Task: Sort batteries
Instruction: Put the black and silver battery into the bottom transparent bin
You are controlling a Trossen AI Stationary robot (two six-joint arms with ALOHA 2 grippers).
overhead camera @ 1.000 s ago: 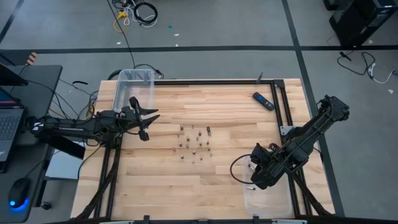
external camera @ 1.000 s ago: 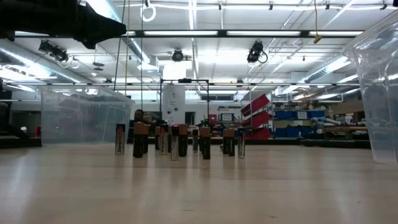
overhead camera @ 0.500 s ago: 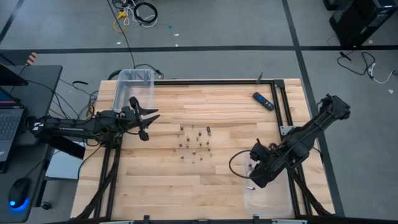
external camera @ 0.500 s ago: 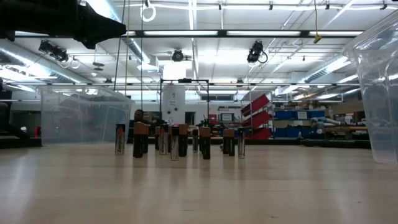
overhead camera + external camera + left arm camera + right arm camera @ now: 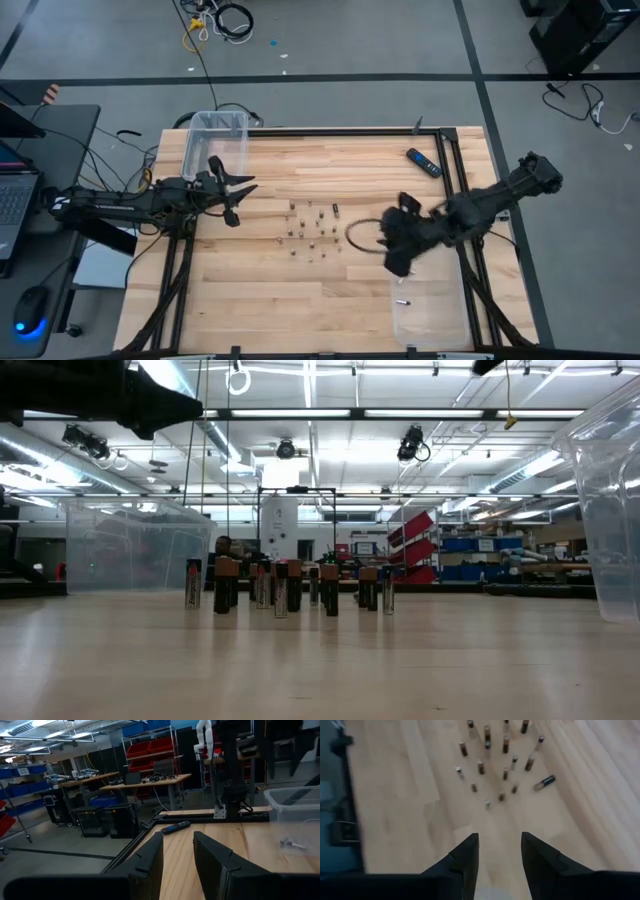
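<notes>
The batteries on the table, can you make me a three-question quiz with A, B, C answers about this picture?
1. Where does the bunch of batteries stand?
A. Around the middle of the table
B. Inside the clear bin
C. On the floor

2. What colour is the remote-like bar near the table's far right corner?
A. Red
B. Black and blue
C. Yellow

3. How are most batteries placed?
A. All stacked in a pile
B. Hanging from a tool
C. Standing upright, with one lying on its side

Answers: 1 A, the high view shows them mid-table between the arms. 2 B, its dark body has a blue end. 3 C, the low view shows them upright; the right wrist view shows one lying.
</notes>
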